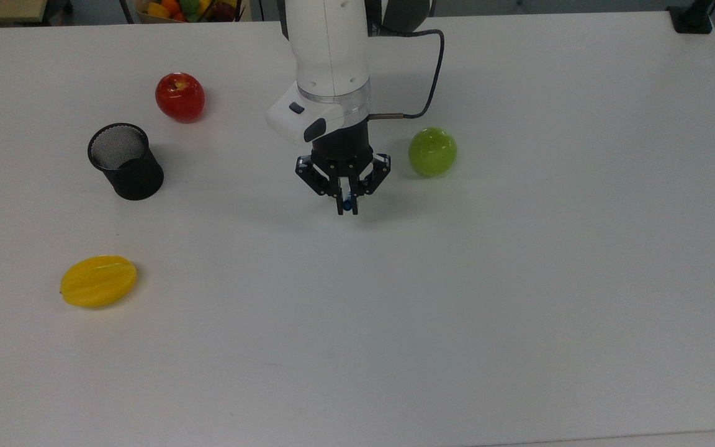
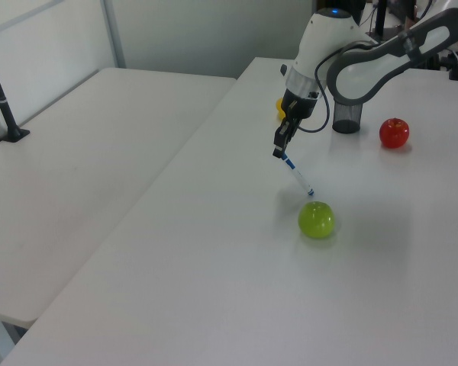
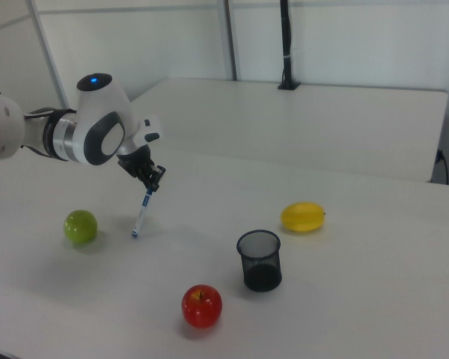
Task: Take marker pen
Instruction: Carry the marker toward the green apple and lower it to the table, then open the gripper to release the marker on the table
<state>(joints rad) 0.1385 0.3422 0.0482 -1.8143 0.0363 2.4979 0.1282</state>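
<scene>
The white arm is reaching out over the bench, and its last link is pointing downward. A black cable is running from the wrist back along the arm. The black claw (image 1: pixel 347 207) is hanging at the end of the wrist, with its linkages spread to both sides. Its two fingers are pressing together on the blue top end of the marker pen (image 2: pixel 297 174), which is hanging tilted below it.
</scene>
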